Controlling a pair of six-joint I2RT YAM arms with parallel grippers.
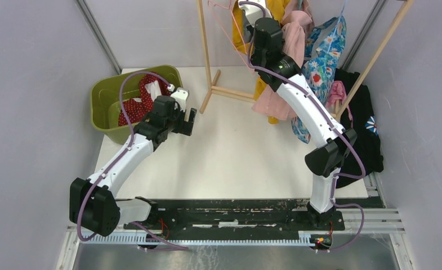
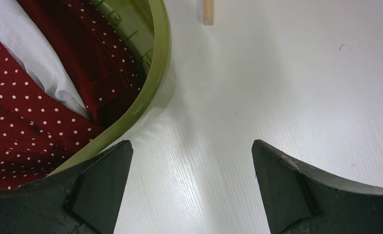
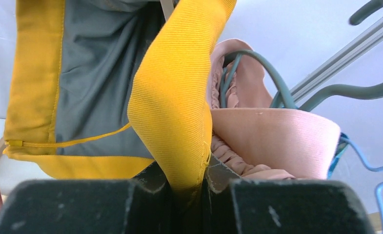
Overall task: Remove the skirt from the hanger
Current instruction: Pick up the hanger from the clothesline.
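Note:
The yellow skirt [image 1: 260,89] hangs on the wooden rack [image 1: 206,50] at the back. In the right wrist view a fold of the skirt [image 3: 174,97], with its grey lining beside it, runs down between the fingers. My right gripper [image 3: 187,183] is shut on that fold, high up at the rail [image 1: 251,12]. Cloth hides the skirt's hanger; I cannot tell which one carries it. My left gripper [image 1: 187,121] hovers open over the white table, next to the green bin [image 2: 152,92], with nothing between its fingers [image 2: 191,151].
The green bin [image 1: 108,93] at the left holds a red dotted cloth [image 1: 134,107]. A pink garment [image 1: 275,104] on teal hangers [image 3: 257,63] and a blue floral one hang right of the skirt; a black one lies on the table at the right. The rack's foot [image 2: 208,12] lies ahead of the left gripper.

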